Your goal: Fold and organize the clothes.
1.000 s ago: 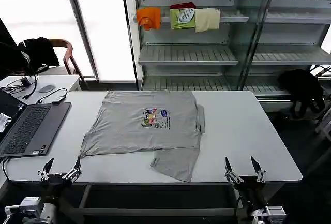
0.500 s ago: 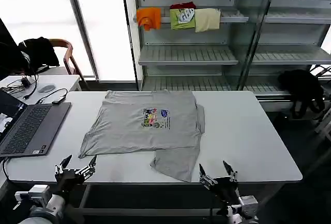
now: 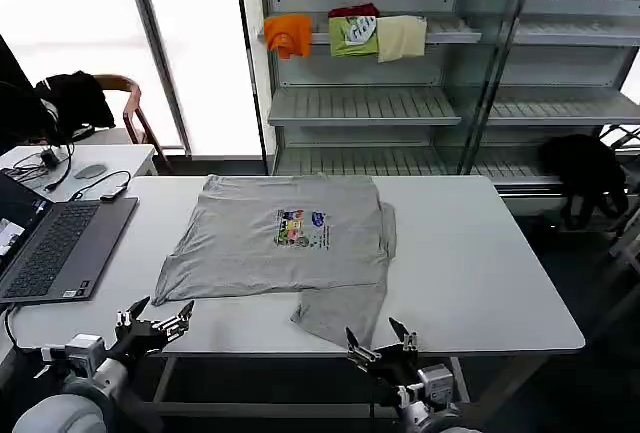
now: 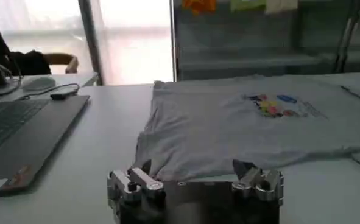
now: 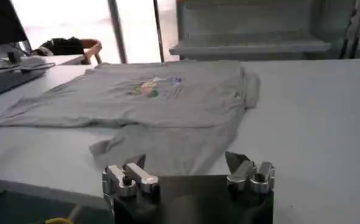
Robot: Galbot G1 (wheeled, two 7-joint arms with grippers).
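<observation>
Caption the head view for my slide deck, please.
Both open grippers, left and right, flank a partly folded grey shirt.

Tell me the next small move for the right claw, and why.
Probably ease the right claw forward onto the grey shirt's drooping flap at the table's near edge: it is open, just short of that flap, which lies unfolded. The left claw waits open near the shirt's bottom left corner.
</observation>
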